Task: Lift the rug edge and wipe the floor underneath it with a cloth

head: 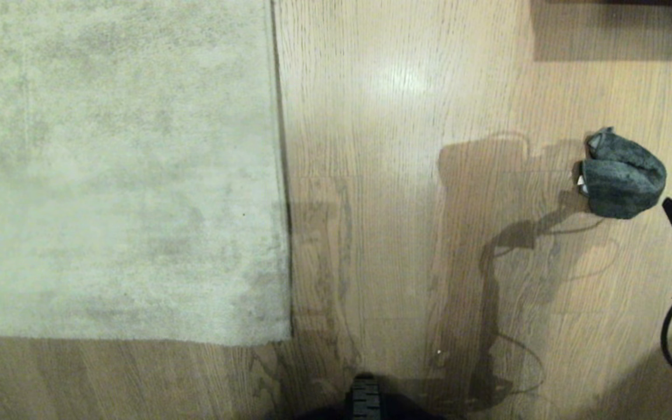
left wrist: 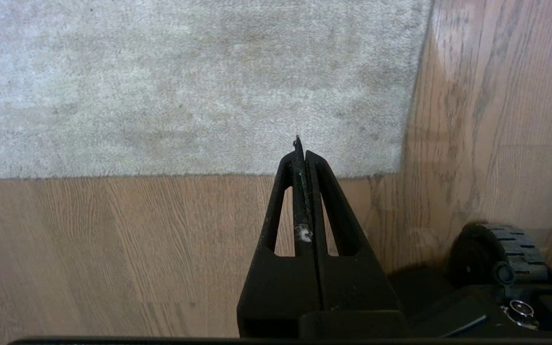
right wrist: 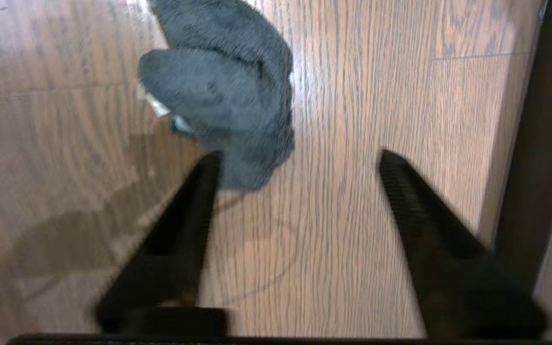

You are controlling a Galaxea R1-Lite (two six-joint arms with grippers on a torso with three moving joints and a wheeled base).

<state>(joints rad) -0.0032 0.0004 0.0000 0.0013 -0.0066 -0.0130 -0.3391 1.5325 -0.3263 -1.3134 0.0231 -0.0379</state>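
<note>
you see the right gripper (right wrist: 297, 158) spread wide just beside the cloth (head: 622, 175) to take it, while the left gripper (left wrist: 301, 148), pressed together, hangs parked near the rug edge (head: 280, 175).

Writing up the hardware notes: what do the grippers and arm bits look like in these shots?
Both grippers are matte black plastic. The left gripper has two long tapered fingers with triangular cut-outs, and a speck of white lint is caught between them. The right gripper has the same pointed black fingers, ribbed on the inner faces. In the head view, its black body carries a white label, with a black cable looping below.
</note>
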